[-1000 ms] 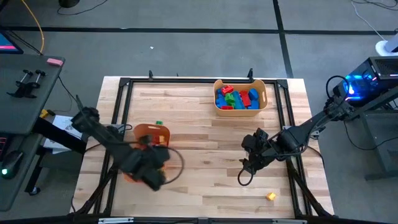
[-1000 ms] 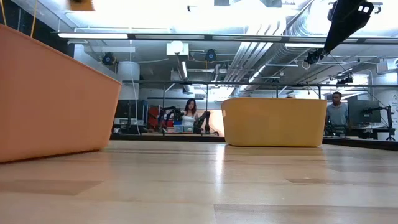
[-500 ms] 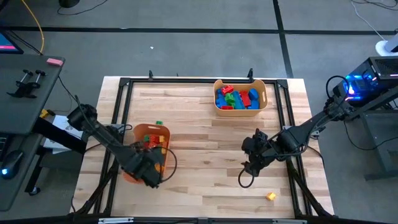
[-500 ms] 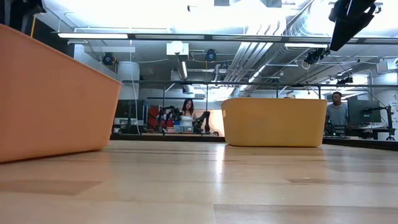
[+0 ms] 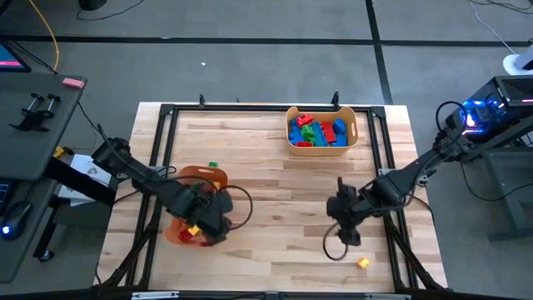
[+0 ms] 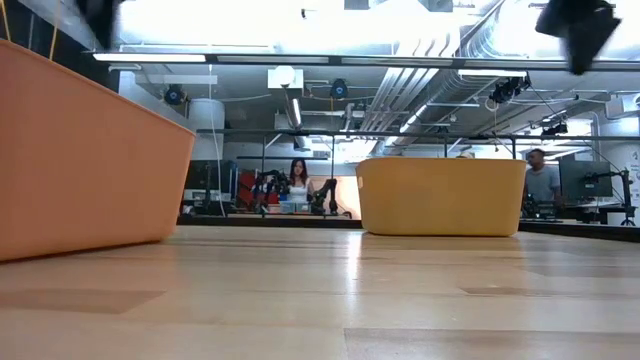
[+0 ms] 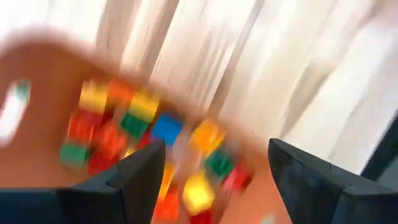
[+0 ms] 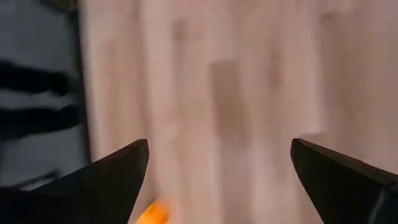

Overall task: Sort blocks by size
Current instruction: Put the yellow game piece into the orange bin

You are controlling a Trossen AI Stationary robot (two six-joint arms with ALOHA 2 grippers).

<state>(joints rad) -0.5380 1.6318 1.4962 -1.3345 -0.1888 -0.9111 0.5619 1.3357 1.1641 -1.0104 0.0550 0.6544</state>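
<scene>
- The left gripper (image 5: 210,218) hangs over the orange bin (image 5: 185,177), fingers spread with nothing between them; small studded blocks (image 7: 134,124) lie jumbled inside, axes unreadable in the blur.
- Larger oblong blocks (image 5: 316,132) fill the smooth yellow bin (image 5: 353,129).
- The right gripper (image 5: 348,233) gapes wide, empty, near 1 yellow block (image 5: 363,263).

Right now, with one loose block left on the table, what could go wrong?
1. The yellow block lies close to the table's near edge; a clumsy approach by the open right gripper might knock it off.
2. The left gripper hangs open right over the orange bin of small blocks; pulling away low could clip its rim and shift or tip it.
</scene>
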